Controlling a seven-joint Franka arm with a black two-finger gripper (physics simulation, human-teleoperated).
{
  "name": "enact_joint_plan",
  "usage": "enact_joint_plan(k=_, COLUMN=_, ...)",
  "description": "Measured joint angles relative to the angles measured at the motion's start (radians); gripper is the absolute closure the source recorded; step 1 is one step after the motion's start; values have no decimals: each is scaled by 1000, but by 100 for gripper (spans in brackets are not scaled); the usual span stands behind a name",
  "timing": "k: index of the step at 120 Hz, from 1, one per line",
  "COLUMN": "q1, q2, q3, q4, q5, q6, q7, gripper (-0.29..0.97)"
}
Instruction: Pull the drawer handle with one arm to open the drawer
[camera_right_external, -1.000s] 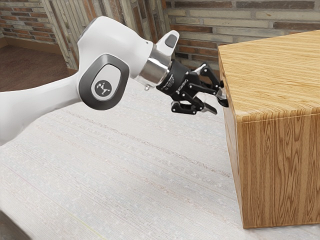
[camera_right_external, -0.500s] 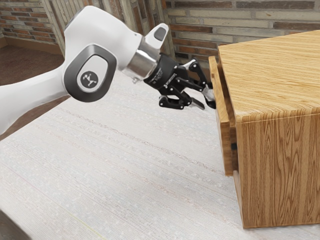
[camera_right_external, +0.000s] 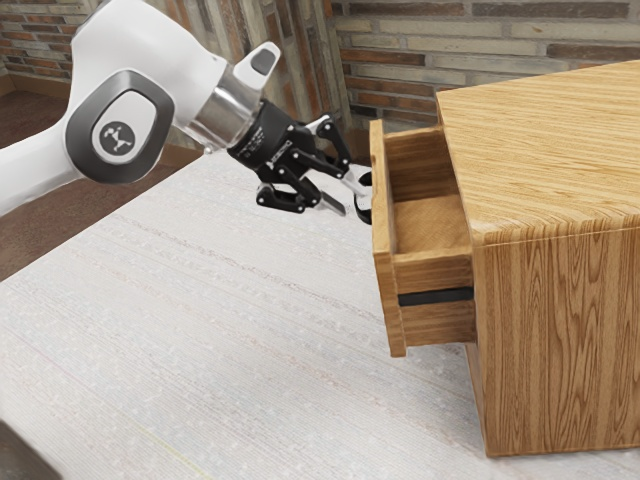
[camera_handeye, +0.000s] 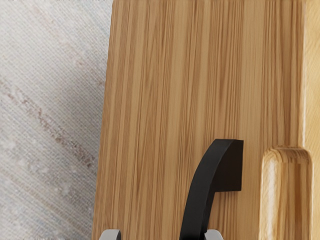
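A wooden cabinet (camera_right_external: 550, 200) stands at the exterior view's right. Its top drawer (camera_right_external: 425, 215) is pulled partway out, and the drawer front (camera_right_external: 385, 250) faces my arm. My black gripper (camera_right_external: 352, 197) is pressed up to the upper part of that front. In the wrist view a black curved handle (camera_handeye: 207, 185) stands out from the drawer front (camera_handeye: 165, 100). It sits between my two grey fingertips (camera_handeye: 110, 234), close to one and well clear of the other. The fingers are spread wider than the handle, so the gripper is open around it.
The cabinet rests on a pale, speckled table (camera_right_external: 200, 330) that stretches wide toward the exterior view's left and front. A brick wall (camera_right_external: 450, 40) runs behind. A rounded wooden piece (camera_handeye: 285, 190) shows beside the handle in the wrist view.
The drawer was shut a second ago and has slid out toward the exterior view's left. My hand and arm moved left with it, staying at the drawer front.
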Motion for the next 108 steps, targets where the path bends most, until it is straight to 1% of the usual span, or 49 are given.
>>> enact_joint_plan(k=18, q1=18, q2=-13, q3=-32, q4=-19, q5=-1, q6=-25, q7=6, gripper=55)
enact_joint_plan(k=29, q1=51, q2=-17, q3=-66, q4=-35, q5=-2, q6=-36, q7=8, gripper=55)
enact_joint_plan(k=40, q1=102, q2=-35, q3=-106, q4=-64, q5=-1, q6=-49, q7=10, gripper=55)
enact_joint_plan(k=59, q1=171, q2=-66, q3=-144, q4=-106, q5=2, q6=-66, q7=12, gripper=55)
enact_joint_plan(k=69, q1=242, q2=-74, q3=-203, q4=-131, q5=-1, q6=-77, q7=14, gripper=56)
enact_joint_plan(k=85, q1=379, q2=-78, q3=-340, q4=-175, q5=-5, q6=-102, q7=16, gripper=56)
enact_joint_plan(k=93, q1=491, q2=-55, q3=-422, q4=-176, q5=-11, q6=-148, q7=16, gripper=55)
enact_joint_plan(k=98, q1=605, q2=-32, q3=-485, q4=-174, q5=-23, q6=-195, q7=16, gripper=52)
enact_joint_plan(k=101, q1=678, q2=-15, q3=-521, q4=-172, q5=-33, q6=-225, q7=17, gripper=47)
enact_joint_plan(k=108, q1=926, q2=51, q3=-613, q4=-152, q5=-74, q6=-301, q7=22, gripper=36)
